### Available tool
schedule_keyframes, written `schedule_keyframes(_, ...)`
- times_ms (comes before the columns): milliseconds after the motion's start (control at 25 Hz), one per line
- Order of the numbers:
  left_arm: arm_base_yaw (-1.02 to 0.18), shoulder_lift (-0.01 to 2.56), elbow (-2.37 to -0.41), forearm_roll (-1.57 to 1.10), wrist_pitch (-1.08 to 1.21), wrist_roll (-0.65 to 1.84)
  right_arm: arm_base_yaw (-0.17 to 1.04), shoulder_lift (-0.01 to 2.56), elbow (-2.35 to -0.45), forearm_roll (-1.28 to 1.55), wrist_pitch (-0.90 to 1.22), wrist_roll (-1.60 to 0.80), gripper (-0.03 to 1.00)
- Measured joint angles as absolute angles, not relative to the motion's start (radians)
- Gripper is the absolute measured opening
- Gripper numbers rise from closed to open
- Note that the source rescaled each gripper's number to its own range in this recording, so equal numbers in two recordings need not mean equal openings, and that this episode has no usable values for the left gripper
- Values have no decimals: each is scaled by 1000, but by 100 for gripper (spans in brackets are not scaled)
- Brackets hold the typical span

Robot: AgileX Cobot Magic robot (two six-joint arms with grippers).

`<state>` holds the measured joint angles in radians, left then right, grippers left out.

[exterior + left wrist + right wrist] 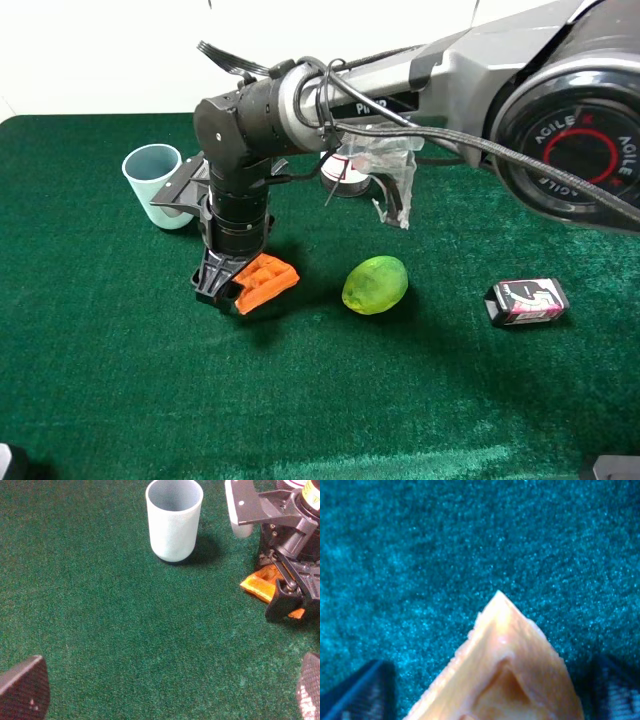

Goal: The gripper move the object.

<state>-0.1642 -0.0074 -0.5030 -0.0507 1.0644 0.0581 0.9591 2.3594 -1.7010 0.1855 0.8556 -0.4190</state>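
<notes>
The orange-yellow waffle wedge [266, 281] lies on the green cloth left of centre. My right gripper [232, 288] reaches across from the right and points straight down over it. In the right wrist view the waffle wedge [505, 670] sits between the two dark fingertips [367, 692], with a gap of cloth on each side, so the jaws stand open around it. The left wrist view shows the waffle wedge [259, 585] under the right gripper [290, 597]. My left gripper [167, 690] is open and empty over bare cloth, well short of the wedge.
A light blue cup [152, 182] stands upright behind the right gripper; it also shows in the left wrist view [174, 517]. A green round fruit [375, 285] lies right of the wedge. A black-pink box [527, 302] lies further right. A black container with a white label sits under the arm.
</notes>
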Motion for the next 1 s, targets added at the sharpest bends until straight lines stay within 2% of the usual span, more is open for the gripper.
schedule_keyframes(80,-164,-7,-503,-51,1064,58,959,2359,-1702,187,856,-421,90)
schedule_keyframes(200,-164,-7,-503,-51,1064,58,959,2355,-1708,186,856,-421,95)
schedule_keyframes(480,-164,-7,-503,-51,1064,58,959,2267,-1708,176,875,-349,97)
schedule_keyframes(1000,-164,-7,-503,-51,1064,58,959,1980,-1653,110,1137,-315,96)
